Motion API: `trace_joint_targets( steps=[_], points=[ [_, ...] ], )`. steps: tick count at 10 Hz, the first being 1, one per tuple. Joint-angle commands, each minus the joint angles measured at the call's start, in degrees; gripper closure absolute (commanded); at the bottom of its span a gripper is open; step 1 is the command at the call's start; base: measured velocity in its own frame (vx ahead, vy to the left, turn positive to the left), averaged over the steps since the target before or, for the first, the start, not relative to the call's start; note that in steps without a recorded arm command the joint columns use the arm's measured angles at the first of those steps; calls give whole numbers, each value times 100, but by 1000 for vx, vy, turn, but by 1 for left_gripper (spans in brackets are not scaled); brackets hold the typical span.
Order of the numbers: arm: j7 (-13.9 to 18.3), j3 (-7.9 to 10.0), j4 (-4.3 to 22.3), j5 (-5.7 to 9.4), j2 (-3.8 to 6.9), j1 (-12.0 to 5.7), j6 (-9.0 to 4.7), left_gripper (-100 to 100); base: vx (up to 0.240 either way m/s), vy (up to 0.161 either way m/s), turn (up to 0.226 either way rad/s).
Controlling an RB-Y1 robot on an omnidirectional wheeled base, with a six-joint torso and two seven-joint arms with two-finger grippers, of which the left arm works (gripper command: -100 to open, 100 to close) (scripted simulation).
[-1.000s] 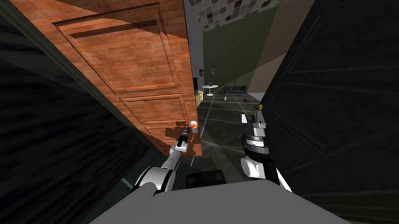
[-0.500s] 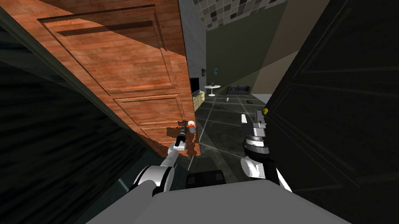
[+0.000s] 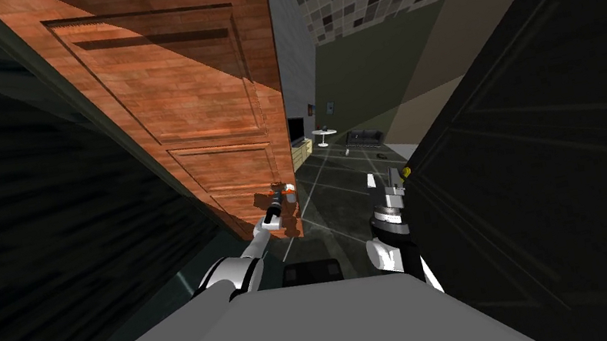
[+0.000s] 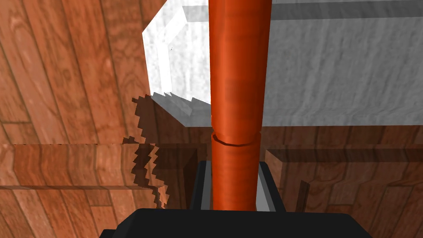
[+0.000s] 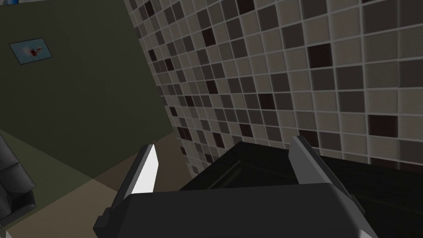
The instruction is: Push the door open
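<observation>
A brown wooden panelled door (image 3: 203,96) stands partly open, swung away from me to the left. My left gripper (image 3: 282,198) reaches low to the door's free edge. In the left wrist view it (image 4: 235,194) is shut on an orange cylindrical door handle (image 4: 237,82), its grey fingers (image 4: 264,194) pressing both sides. A white block (image 4: 330,74) sits behind the handle against the wood. My right gripper (image 3: 395,178) hangs apart by the dark wall on the right, and its fingers (image 5: 145,171) stand open and empty.
Dark walls (image 3: 561,134) close in on both sides of me. Through the gap lies a room with a dark tiled floor (image 3: 341,173), a small white round table (image 3: 324,132), a dark sofa (image 3: 365,136) and a yellowish cabinet (image 3: 301,150).
The door has swung a little further open to the left, with my left gripper still on the handle. More of the room beyond shows. The right arm has hardly moved.
</observation>
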Motion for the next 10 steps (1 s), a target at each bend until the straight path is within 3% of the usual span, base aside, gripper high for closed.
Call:
trace_joint_targets(
  steps=[1,4,6,7,10],
  points=[
    [-44,146,119,46,81,-81,-83,100,97,-144,66],
    [-106,296,122,92,106,-69,-83,100,144,-105,62],
    [-106,296,122,92,106,-69,-83,100,65,-57,17],
    [-159,424,125,131,123,-59,-83,100,133,-120,59],
    [-207,540,128,167,135,-50,-83,100,115,-126,73]
  ],
)
